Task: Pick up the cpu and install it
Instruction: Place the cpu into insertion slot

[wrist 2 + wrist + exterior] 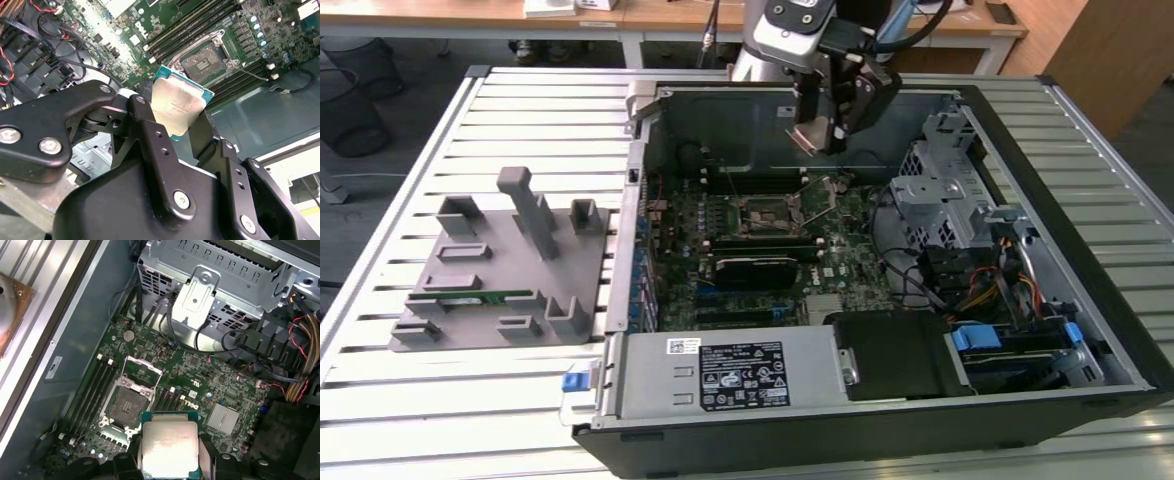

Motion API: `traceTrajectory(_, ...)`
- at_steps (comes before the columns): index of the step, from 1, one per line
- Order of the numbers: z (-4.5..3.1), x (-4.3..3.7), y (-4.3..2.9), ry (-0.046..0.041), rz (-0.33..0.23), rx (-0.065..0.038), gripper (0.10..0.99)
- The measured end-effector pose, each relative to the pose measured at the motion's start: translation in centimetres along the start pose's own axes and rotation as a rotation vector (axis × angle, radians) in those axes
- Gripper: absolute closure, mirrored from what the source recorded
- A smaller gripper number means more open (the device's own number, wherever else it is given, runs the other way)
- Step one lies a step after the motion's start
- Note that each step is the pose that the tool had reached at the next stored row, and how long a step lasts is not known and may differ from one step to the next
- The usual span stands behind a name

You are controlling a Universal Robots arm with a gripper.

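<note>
- Pinching the cpu (809, 133) by two opposite edges, the gripper (825, 138) hangs inside the open computer case (854, 430); its two black fingers press on the chip and the silvery top shows between them
- In the exterior view the gripper sits at about 1 o'clock from the cpu socket (767, 215), up in the air and apart from the motherboard (850, 238)
- In the second wrist view the cpu (177, 107) is tilted and its green-edged rim stands out past the fingers (150, 135); the socket (205, 60) lies beyond it, with its metal frame swung up and its thin lever out to one side
- In the first wrist view the cpu (170, 447) shows its metal top to the camera between the fingers (210, 457); the socket (125, 407) stands open, with long black memory slots (92, 390) running alongside it
- In the exterior view a black rectangular block (750, 268) sits on the board at 6 o'clock from the socket, and a metal drive cage (941, 175) stands at about 3 o'clock from it
- The power supply (720, 370) fills the case's 7 o'clock corner in that view
- A gray fixture (507, 270) lies on the slatted table (520, 110) at 9 o'clock from the case, with a green memory stick (474, 297) resting in it, well apart from the gripper
</note>
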State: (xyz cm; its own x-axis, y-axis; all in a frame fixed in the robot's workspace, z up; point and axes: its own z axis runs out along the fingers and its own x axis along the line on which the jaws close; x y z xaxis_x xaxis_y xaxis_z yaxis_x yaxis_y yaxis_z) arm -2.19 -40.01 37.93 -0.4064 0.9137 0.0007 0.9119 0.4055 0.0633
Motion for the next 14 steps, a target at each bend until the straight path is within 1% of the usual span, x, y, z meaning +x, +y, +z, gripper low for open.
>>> traceTrajectory(14, 0.01, 0.0, 0.0, -0.0069, 0.108, 0.0, 0.549)
